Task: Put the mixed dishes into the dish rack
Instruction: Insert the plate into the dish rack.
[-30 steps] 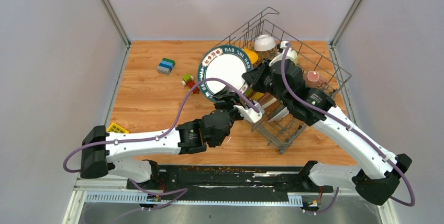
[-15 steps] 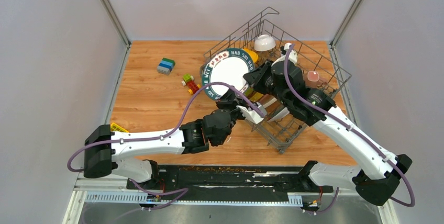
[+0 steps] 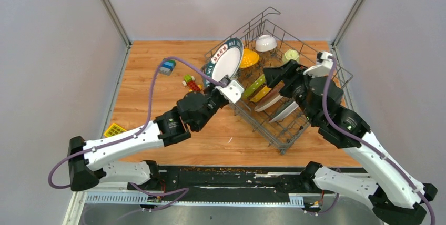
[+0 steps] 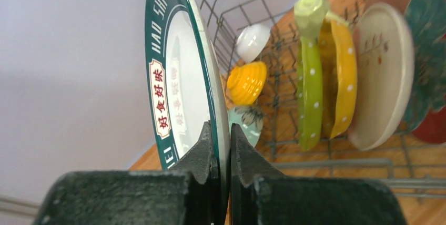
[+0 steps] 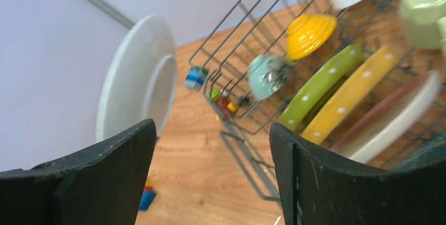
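My left gripper (image 3: 227, 84) (image 4: 223, 135) is shut on the lower rim of a large white plate with a dark green lettered border (image 3: 227, 62) (image 4: 179, 67). The plate is held on edge above the left side of the dish rack (image 3: 279, 143). My right gripper (image 3: 272, 72) (image 5: 213, 130) hangs open and empty over the rack, apart from that plate (image 5: 139, 75). In the rack stand a lime-green dotted plate (image 3: 254, 85) (image 4: 309, 88), a yellow plate (image 3: 261, 93), a pink plate (image 3: 271, 101) and a grey plate (image 3: 285, 112). Behind them are a yellow bowl (image 3: 249, 58), a white bowl (image 3: 266, 42), a pale-green mug (image 3: 290, 55) and a teal mug (image 5: 265, 75).
Small toy blocks lie on the wooden table left of the rack: a blue-green one (image 3: 167, 66), a red-yellow cluster (image 3: 190, 83) and a yellow one (image 3: 117, 129) near the left wall. Grey walls close in the table on three sides.
My left gripper shut on the plate's rim, then my right gripper let go, opened and drew back right over the rack. The left arm swung the plate more upright, further back.
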